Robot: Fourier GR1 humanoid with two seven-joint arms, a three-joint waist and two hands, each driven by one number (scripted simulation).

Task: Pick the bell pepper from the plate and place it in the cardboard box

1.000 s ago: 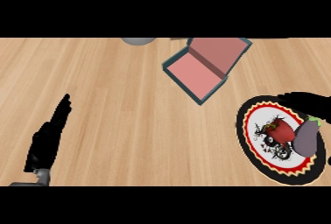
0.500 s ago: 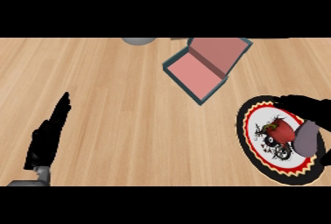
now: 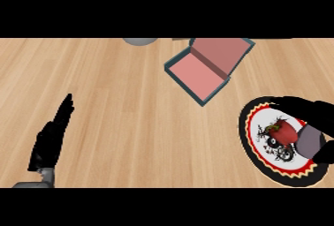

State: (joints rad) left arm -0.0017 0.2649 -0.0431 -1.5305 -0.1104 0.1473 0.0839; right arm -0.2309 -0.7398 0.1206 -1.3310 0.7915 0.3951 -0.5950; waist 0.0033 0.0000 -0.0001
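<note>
Plates: one
Bell peppers: one, on plate
Cardboard boxes: one
Right hand: over the pepper, grip unclear
Left hand: fingers straight, holding nothing

A wide stretch of bare counter lies between the left hand at the left edge and the plate at the right edge. The cardboard box sits near the far edge, with open counter between it and the plate. A grey object sits at the far edge just left of the box.

Right hand cut by edge — hides plate rim, grip unclear
</note>
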